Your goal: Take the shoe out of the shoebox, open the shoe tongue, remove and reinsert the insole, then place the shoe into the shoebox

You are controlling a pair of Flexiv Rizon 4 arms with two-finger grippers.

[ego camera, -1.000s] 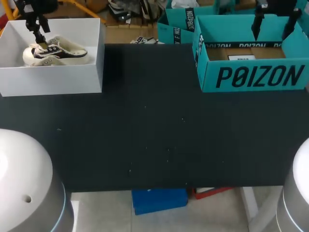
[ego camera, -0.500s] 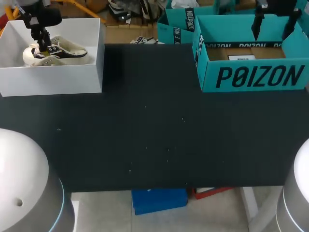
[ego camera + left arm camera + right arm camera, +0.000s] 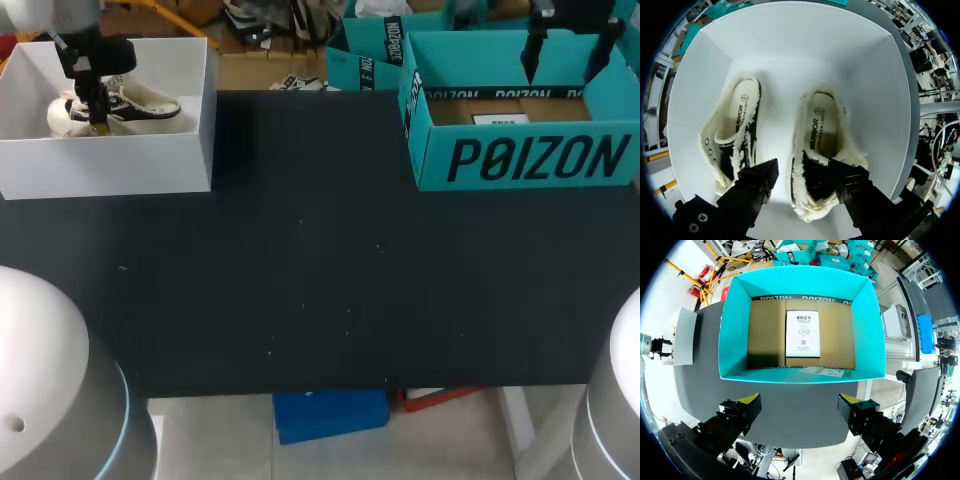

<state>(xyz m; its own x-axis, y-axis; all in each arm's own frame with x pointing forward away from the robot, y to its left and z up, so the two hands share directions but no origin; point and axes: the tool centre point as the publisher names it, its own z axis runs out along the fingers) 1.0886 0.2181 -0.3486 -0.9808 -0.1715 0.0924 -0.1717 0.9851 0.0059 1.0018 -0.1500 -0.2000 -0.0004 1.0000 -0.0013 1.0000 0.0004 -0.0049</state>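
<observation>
Stretching ahead, the black table carries two boxes at its far edge; the white shoebox holds two fleecy shoes side by side; left pincer, spread, straddles one shoe, one finger beside the other shoe; right pincer hangs spread above the teal box.

In the head view the near wall of the white shoebox hides the lower parts of the shoes, the left gripper covers their middle, and its arm is cut off by the upper edge. In the left wrist view the black fingers cover part of each shoe's front end, their yellow tips out of sight. In the right wrist view the finer print on the paper sheet in the teal box is too small to read.
</observation>
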